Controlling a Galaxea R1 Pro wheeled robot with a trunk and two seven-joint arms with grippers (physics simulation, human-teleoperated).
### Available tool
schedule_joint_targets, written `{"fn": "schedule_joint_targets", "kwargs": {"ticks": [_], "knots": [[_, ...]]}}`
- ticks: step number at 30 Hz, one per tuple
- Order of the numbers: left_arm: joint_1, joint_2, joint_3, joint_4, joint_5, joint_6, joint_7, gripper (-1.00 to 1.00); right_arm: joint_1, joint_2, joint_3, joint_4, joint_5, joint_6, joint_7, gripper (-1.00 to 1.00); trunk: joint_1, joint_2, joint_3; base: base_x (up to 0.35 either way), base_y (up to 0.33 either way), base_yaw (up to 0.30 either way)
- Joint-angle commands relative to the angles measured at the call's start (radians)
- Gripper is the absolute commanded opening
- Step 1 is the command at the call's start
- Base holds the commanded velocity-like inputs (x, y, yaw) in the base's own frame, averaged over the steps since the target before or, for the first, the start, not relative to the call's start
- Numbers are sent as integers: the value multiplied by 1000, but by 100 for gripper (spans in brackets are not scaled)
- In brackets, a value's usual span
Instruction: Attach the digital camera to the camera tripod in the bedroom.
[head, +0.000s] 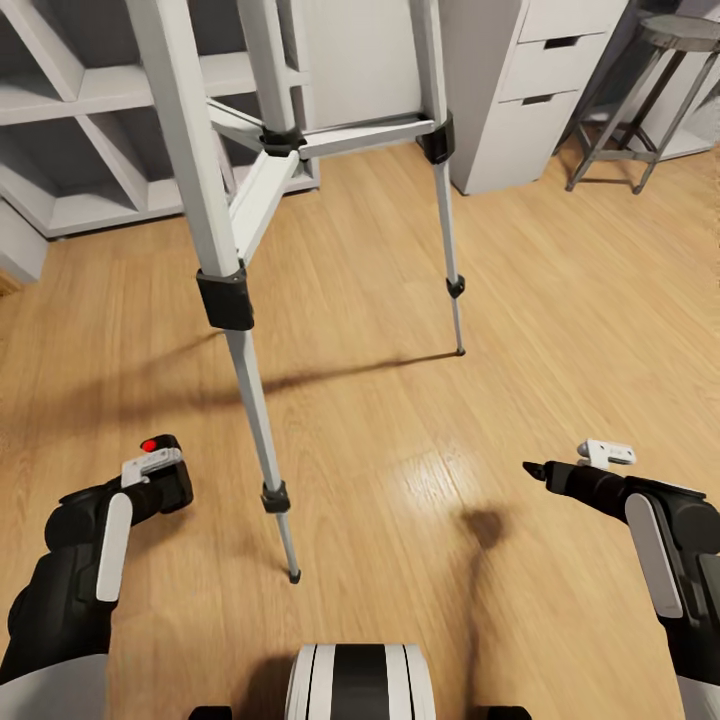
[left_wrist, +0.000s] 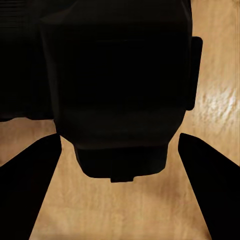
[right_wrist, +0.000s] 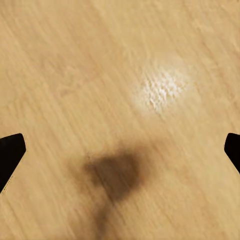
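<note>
- Jaws of the left gripper (head: 168, 470) are clamped on the digital camera (head: 165, 462); red button faces up in the head view.
- Left wrist view: camera body (left_wrist: 120, 90) sits between the two dark fingers (left_wrist: 30, 180), touching both by the look of it, wood floor behind.
- Right gripper (head: 535, 470) has its jaws apart, nothing between them; right wrist view shows the two fingertips (right_wrist: 10, 152) at opposite edges with bare plank floor (right_wrist: 120, 75) and a dark shadow blot between.
- Camera tripod (head: 235, 230) stands on the light wooden floor (head: 400, 420) ahead of the robot, silver legs spread, black joints and feet, centre braces meeting at a black collar.
- Nearest tripod leg comes down between the two arms, closer to the left gripper; camera is near that leg but apart from it.
- Tripod head is cut off by the top of the head view.
- Grey cube shelves (head: 80, 130) behind the tripod, white drawer unit (head: 530, 90) further right, a stool (head: 650, 90) beside it.
- Robot's trunk (head: 360, 680) shows at the lower edge.
</note>
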Motion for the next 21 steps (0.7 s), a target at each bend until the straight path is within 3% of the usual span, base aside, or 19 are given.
{"fn": "schedule_joint_targets", "kwargs": {"ticks": [1, 21], "knots": [[1, 0, 1, -2, 10, 4, 10, -100, -1, 0, -1, -1, 7, 5, 12, 100, -1, 0, 3, 0, 0, 0], [8, 1, -1, 3, 14, 4, -5, -100, -1, 0, -2, -1, 7, 4, 22, 100, -10, 5, 81, 0, 0, 0]]}}
